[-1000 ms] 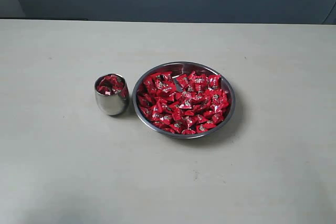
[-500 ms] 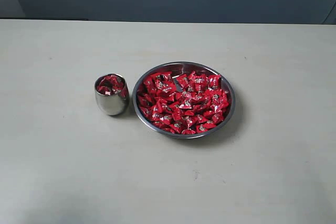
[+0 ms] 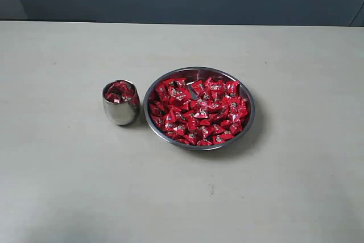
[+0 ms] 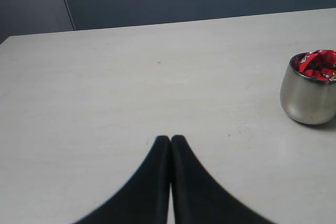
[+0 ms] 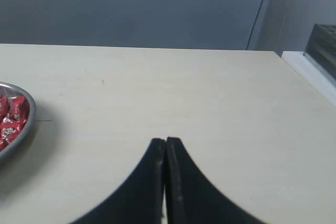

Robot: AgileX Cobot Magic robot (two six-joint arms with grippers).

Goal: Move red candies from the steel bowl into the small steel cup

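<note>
Worktop (image 3: 68,186), pale and matte, carries the steel bowl (image 3: 196,72) a little right of the middle in the exterior view, and the red candies (image 3: 199,112) lie heaped across most of its floor, with a bare strip of steel at the far side. The small steel cup (image 3: 119,115) stands upright just beside the bowl on its left, not quite touching it, and more red wrappers show up to its rim. Neither arm shows in the exterior view. The left pincer (image 4: 170,139) hangs over bare worktop with its two dark fingers pressed together and nothing between them, the cup well off to one side. The right pincer (image 5: 166,141) is likewise closed tight and empty, over bare worktop, with only the bowl's edge in its camera's sight.
</note>
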